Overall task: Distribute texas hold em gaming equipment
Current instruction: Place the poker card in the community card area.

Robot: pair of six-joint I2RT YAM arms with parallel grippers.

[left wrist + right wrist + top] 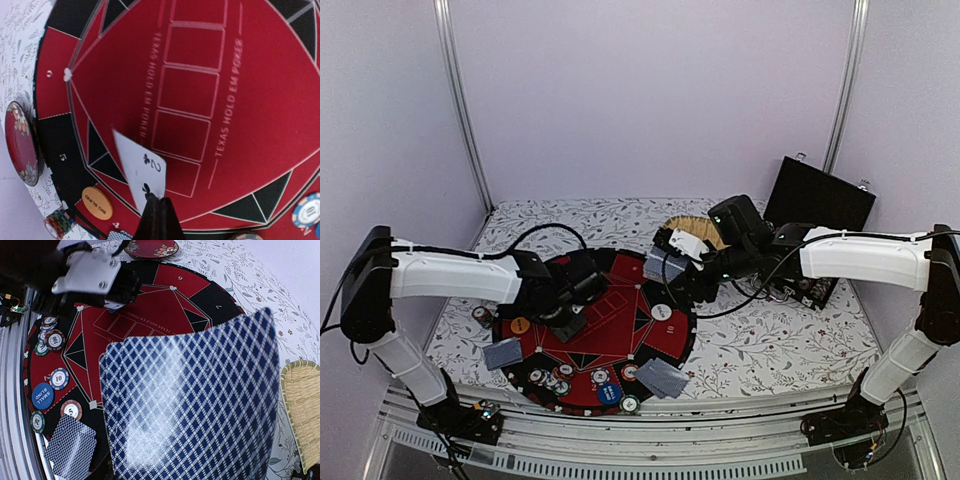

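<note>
– Progress on the deal?
– Partway, I judge. Chips [59, 378] sit along the near rim of the mat [260, 75]. The small blind button [42, 395] and big blind button [97, 202] are out, and a left card pile [504, 353] and a near card pile [663, 377] lie at its edge.
– And the arms?
– The left gripper [159, 202] is pinched tight on the two of clubs [142, 170], face up over the centre boxes; the boxes in view are bare. The right gripper [672, 268] clamps a thick stack of blue-backed cards [192, 405] above the mat's far right edge.
– What's left?
– Probably laying the community cards and dealing the seats that have none.
</note>
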